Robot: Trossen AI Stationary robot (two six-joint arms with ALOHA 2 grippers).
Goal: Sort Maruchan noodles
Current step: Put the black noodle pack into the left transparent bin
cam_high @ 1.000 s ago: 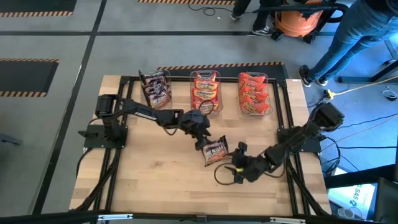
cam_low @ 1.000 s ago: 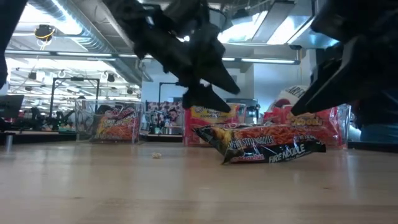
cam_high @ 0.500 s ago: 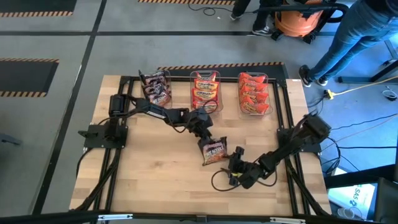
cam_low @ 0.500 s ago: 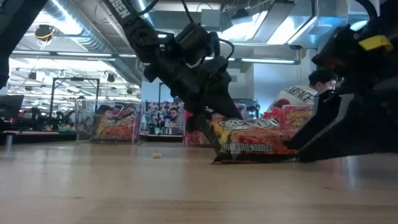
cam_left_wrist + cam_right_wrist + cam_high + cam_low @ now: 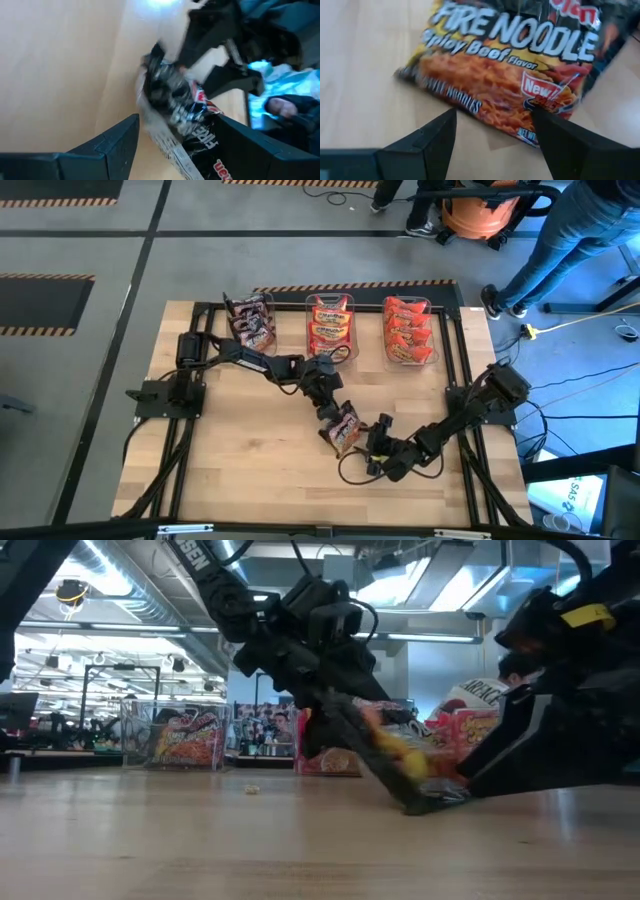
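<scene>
the wooden table (image 5: 230, 470) carries, along its far edge, three clear bins: the left bin (image 5: 250, 322) with dark packets, the middle bin (image 5: 331, 328) with orange-yellow packets, and the right bin (image 5: 407, 330) with red ones. the left arm reaches out from the table's left side toward its middle; the right arm comes in from the right side, low over the wood. the one loose item is the dark fire noodle packet (image 5: 342, 429), near the table's middle and well apart from the bins, tilted up with its lower edge on the wood, as the low view shows (image 5: 405, 765). the left gripper (image 5: 330, 416) stands at the packet's upper end with its fingers (image 5: 107, 145) spread wide to either side of the wrapper; whether the pads actually pinch it cannot be told. the right gripper (image 5: 378, 442) sits just beside the packet's other side, jaws partly open and empty, the printed face filling its wrist view (image 5: 512, 75). judged step: lifting this packet for the left bin. to do it well, the left gripper should probably close firmly on the wrapper's edge rather than its slippery face, while the right gripper steadies the packet without trapping it, then clears away before the carry.
</scene>
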